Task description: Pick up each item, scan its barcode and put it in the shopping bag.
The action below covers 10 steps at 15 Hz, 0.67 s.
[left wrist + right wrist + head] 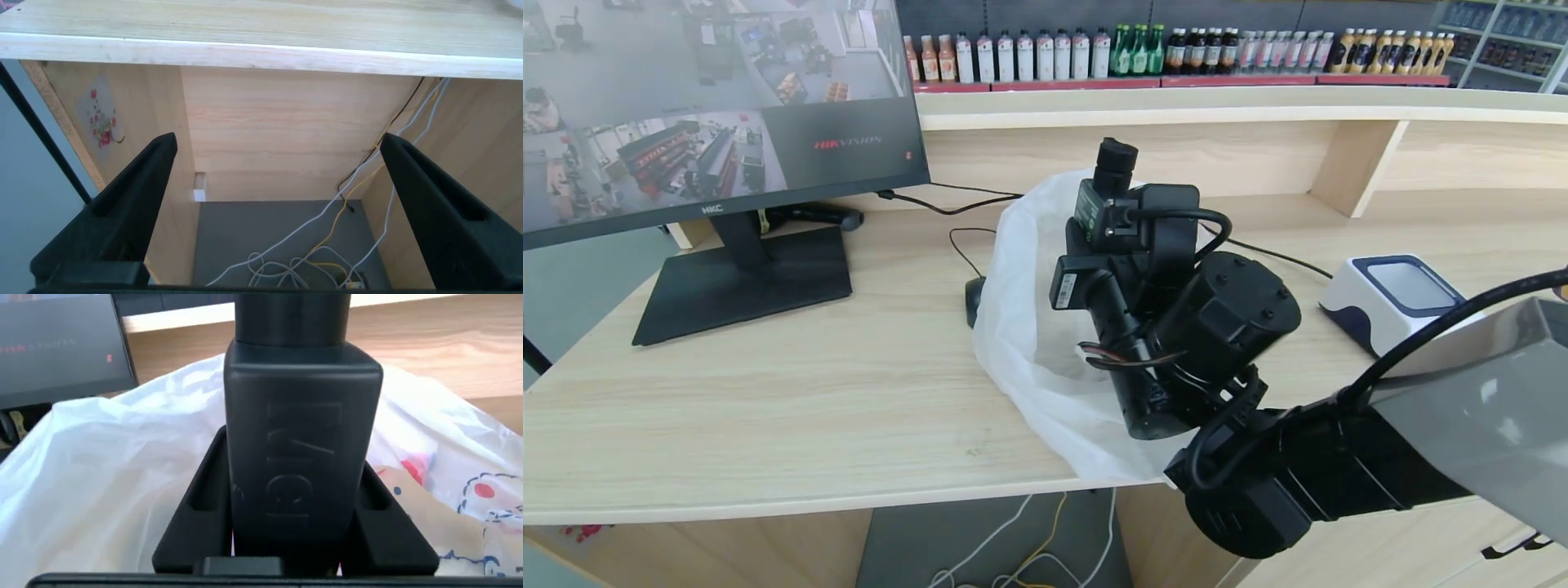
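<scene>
The right gripper [294, 539] is clamped on a dark bottle [294, 416], holding it over the white shopping bag [1021, 310] on the table [809, 392]; the scanner [1392, 298] sits near the bag, on its right; the left gripper [278, 212] hangs wide open and empty, below the table's front edge.

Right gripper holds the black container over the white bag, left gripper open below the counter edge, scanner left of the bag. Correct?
No: the scanner sits to the right of the white bag, per the head view. The right gripper does hold the black container over it, and the left gripper is open below the counter edge.
</scene>
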{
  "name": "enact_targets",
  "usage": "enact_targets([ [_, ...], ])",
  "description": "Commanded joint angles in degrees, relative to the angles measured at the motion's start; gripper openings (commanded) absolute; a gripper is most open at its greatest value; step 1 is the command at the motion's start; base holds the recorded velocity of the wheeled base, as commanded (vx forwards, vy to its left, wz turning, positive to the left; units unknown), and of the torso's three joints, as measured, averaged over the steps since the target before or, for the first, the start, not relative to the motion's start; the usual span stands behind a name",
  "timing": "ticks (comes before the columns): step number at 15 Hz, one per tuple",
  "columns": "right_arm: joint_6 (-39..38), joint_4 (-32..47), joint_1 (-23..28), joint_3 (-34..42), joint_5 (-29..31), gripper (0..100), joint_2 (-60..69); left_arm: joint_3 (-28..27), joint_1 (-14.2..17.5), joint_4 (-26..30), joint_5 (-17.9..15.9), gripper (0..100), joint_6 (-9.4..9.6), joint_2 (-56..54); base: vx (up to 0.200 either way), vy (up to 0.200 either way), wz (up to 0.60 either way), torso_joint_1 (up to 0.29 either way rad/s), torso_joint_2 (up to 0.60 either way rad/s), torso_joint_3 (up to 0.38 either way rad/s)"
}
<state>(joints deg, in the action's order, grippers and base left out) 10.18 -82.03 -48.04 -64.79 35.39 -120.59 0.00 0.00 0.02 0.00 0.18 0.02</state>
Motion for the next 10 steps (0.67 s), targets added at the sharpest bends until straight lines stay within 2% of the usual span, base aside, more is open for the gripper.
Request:
enact_targets([
  [1,-0.51,-0.06,-0.03,-0.07,0.38,0,-1.49,0.0,0.0,-0.02,0.0,100,-0.01,-0.02,0.0,0.0,0.0,0.0,0.0,0.0],
  [10,-2.36,-0.06,0.58,-0.16,1.88,0,-4.48,0.0,0.0,-0.02,0.0,100,-0.01,-0.02,0.0,0.0,0.0,0.0,0.0,0.0],
])
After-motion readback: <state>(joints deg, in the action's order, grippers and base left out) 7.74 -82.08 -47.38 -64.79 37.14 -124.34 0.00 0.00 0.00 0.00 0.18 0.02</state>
